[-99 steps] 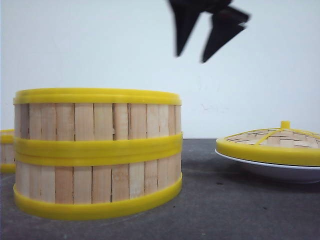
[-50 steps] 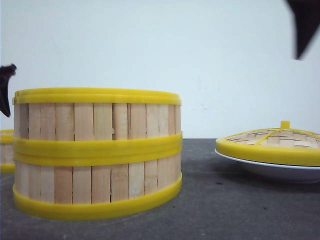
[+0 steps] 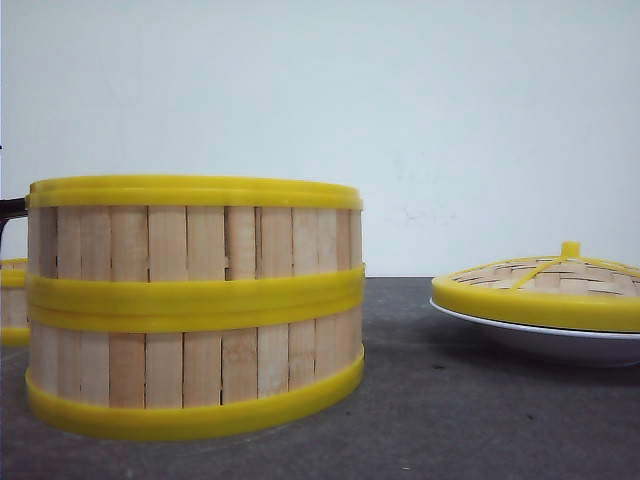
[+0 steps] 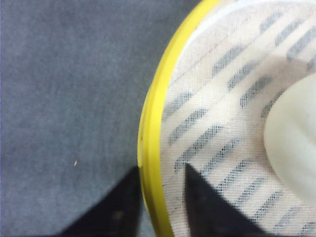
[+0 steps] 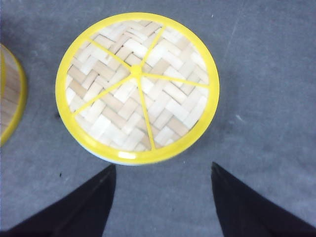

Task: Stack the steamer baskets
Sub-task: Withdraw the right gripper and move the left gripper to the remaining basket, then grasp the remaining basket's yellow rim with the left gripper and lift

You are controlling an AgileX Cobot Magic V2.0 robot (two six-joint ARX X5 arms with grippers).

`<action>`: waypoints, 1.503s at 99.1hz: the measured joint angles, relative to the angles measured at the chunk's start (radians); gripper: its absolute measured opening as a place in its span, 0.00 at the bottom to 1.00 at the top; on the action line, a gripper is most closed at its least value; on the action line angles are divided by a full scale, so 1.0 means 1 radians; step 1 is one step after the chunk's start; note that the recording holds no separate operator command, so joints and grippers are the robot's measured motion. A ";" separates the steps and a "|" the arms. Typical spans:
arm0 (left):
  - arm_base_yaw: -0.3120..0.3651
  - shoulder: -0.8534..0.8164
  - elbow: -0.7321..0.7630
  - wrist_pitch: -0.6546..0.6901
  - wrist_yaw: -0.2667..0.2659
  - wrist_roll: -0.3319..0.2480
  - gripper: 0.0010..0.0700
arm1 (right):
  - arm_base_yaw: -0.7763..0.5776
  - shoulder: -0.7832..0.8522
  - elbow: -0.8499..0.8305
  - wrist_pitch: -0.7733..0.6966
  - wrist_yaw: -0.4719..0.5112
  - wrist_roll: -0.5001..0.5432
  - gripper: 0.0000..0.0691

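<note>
Item one, far left of the front view: we record a third steamer basket (image 3: 12, 302), cut off by the frame edge, standing on the table (image 3: 450, 420) behind and just beside the stack. A dark bit of the left arm shows at the frame edge above it.

Item two: the left gripper (image 4: 160, 197), seen in the left wrist view. We note its two dark fingers (image 4: 210, 205) astride the yellow rim of a steamer basket (image 4: 153, 143), one outside the wall and one inside, over a pale cloth liner (image 4: 232, 113) with a white bun (image 4: 294, 143) on it. The jaws stand narrowly apart around the rim; we cannot tell whether they press it.

Item three, left of centre: two steamer baskets (image 3: 195, 305) stacked one on the other, upright, rims aligned.

Item four, right: a woven lid (image 3: 545, 285) with yellow rim and knob, resting on a white plate (image 3: 520, 340), well apart from the stack.

Item five: the right gripper (image 5: 163, 197), above the table near the lid (image 5: 137, 86), jaws spread wide, holding nothing.
</note>
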 joint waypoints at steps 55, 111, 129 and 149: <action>0.000 0.012 0.200 -0.160 -0.003 0.018 0.03 | 0.000 -0.014 0.000 -0.026 -0.001 0.007 0.54; -0.047 -0.354 0.293 -0.428 0.241 0.048 0.03 | 0.000 -0.013 0.000 -0.025 -0.002 0.006 0.54; -0.116 -0.481 0.298 -0.497 0.272 0.073 0.03 | 0.000 -0.013 0.000 -0.025 -0.002 0.001 0.54; -0.201 -0.508 0.299 -0.623 0.262 0.101 0.03 | 0.000 -0.013 0.000 -0.025 -0.002 -0.001 0.54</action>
